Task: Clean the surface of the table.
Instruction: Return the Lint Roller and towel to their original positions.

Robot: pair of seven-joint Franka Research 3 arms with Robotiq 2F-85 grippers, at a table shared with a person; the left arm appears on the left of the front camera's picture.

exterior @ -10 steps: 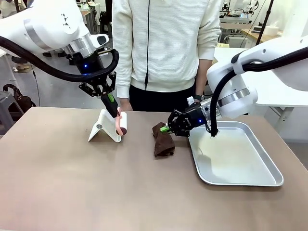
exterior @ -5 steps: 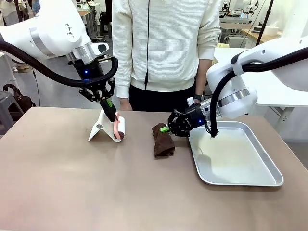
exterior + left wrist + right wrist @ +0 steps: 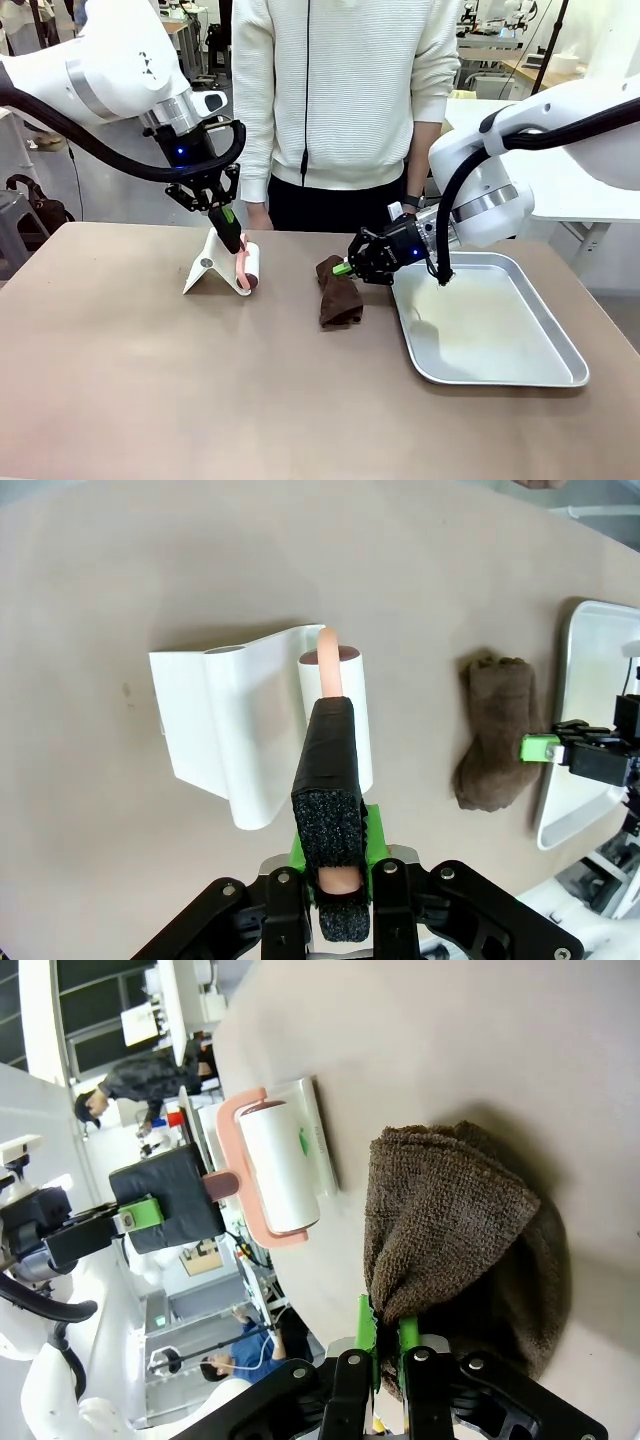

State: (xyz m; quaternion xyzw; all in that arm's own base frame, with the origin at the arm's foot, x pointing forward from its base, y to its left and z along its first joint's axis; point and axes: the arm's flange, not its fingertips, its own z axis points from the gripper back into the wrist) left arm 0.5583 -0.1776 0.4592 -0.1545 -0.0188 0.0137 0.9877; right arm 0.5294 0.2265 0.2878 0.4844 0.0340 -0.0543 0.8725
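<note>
The left pincer (image 3: 228, 232) is clamped on the pink handle of a lint roller (image 3: 248, 268), its black-padded fingers (image 3: 327, 780) pressed together around the handle. The roller's white drum rests in a white curved stand (image 3: 212, 262) that sits on the tabletop (image 3: 200, 390), toward its far edge and left of centre.

The right pincer (image 3: 346, 267) is clamped on the top edge of a brown cloth (image 3: 339, 296); in its wrist view the green pads (image 3: 366, 1328) pinch a fold of the towelling. The cloth hangs down and touches the tabletop just beside the left rim of a silver tray (image 3: 490, 375), which lies on the right part of the brownish tabletop.

Behind the far edge stands a person in a white ribbed sweater (image 3: 345, 90), between the two arms.
</note>
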